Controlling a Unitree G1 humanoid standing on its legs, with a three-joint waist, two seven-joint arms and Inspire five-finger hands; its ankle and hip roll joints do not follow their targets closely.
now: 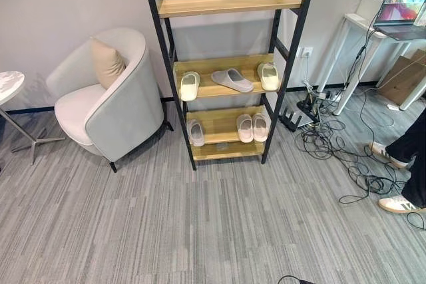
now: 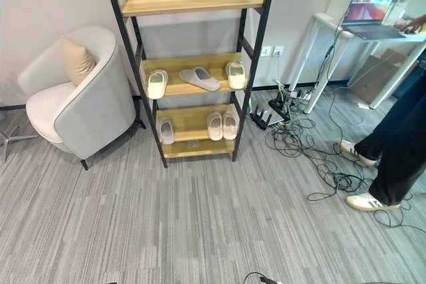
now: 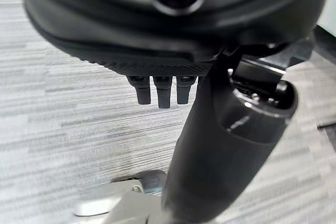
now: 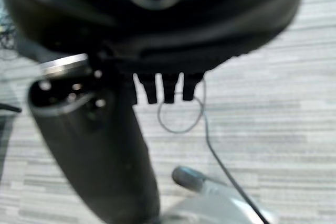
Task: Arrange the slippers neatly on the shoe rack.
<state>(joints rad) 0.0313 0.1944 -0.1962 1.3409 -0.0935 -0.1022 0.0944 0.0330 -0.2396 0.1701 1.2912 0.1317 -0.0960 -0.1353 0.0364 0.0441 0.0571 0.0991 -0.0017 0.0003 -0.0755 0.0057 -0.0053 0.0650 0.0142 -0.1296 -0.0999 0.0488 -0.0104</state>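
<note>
The shoe rack [image 1: 168, 44] has a black frame and wooden shelves and stands against the wall. On its middle shelf, a cream slipper [image 1: 189, 86] sits at the left and another cream slipper [image 1: 269, 76] at the right. A grey slipper [image 1: 231, 80] lies crosswise between them. The lower shelf carries a single pale slipper [image 1: 196, 132] at the left and a pale pair [image 1: 252, 128] side by side at the right. The top shelf is bare. My left hand [image 3: 157, 35] hangs over the carpet with straight fingers, holding nothing. My right hand [image 4: 168, 24] is the same, open above the floor.
A grey armchair [image 1: 106, 101] with a beige cushion stands left of the rack, and a white round table [image 1: 8, 86] is further left. To the right are a tangle of cables [image 1: 326, 141], a white desk [image 1: 359, 28] with a laptop, and a person's legs [image 2: 393, 144].
</note>
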